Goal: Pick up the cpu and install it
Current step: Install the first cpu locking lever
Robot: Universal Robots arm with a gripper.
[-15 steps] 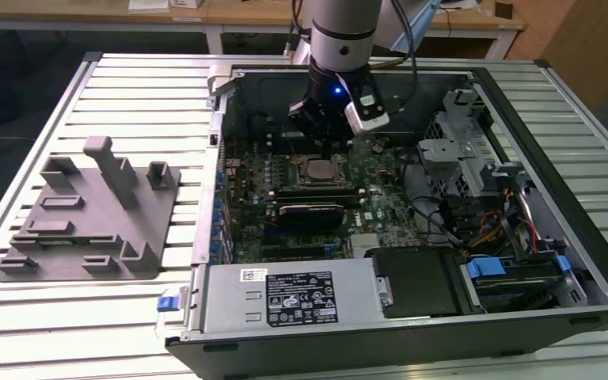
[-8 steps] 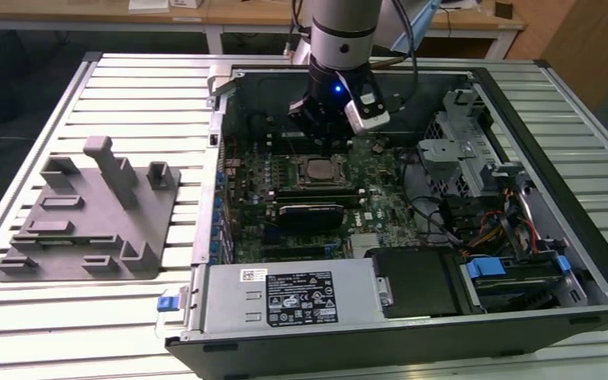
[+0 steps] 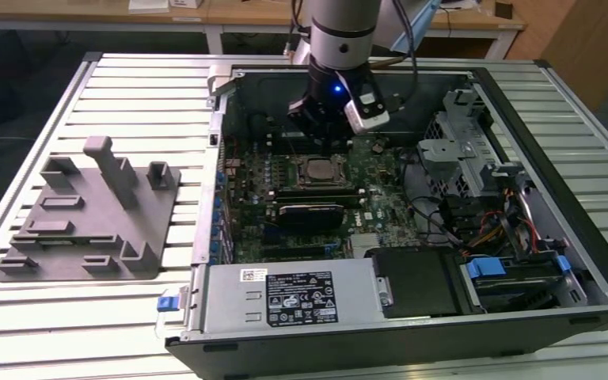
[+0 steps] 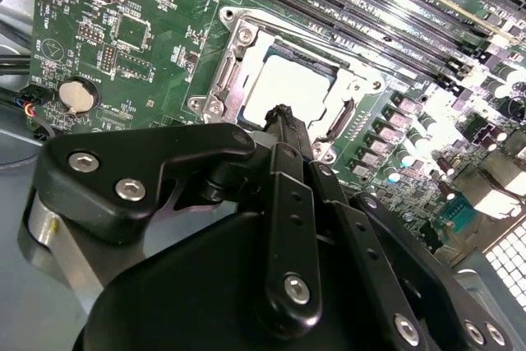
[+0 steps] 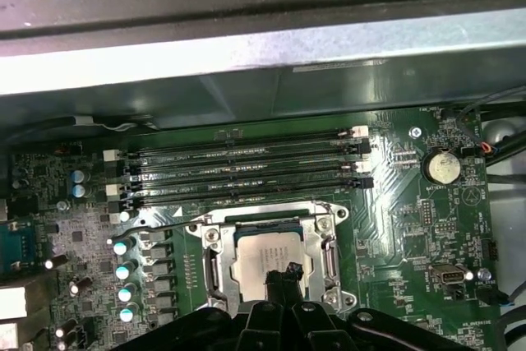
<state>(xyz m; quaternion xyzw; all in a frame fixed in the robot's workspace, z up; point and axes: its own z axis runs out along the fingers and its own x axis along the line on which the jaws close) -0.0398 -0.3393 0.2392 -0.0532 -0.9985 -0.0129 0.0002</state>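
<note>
**Already in its socket: the cpu lies under a closed gripper [image 5: 283, 275]**

Here the gripper's two black fingers are drawn together into a single tip with nothing between them. In both wrist views that tip sits over the near edge of the cpu [image 5: 261, 256]. Whether it touches the chip's top or hangs just above it cannot be told.

The cpu lies flat, its pale silver-grey top facing up, inside the metal socket frame [image 5: 210, 244], which runs around all of its visible sides. The frame is mounted on the green motherboard [image 5: 411, 228]. Just beyond the socket run the long black memory slots [image 5: 238, 172], side by side. A round coin cell battery [image 5: 441, 167] stands off to one side of them, well apart from the socket.

In the exterior view, the arm [image 3: 341, 32] comes down from above into the open computer case [image 3: 600, 261], which lies on its side on the slatted table [image 3: 124, 87]. A grey power supply [image 3: 283, 297] fills the near corner of the case. On the table at the exterior view's left, outside the case, rests a grey fixture plate [image 3: 72, 229] with upright posts.
</note>
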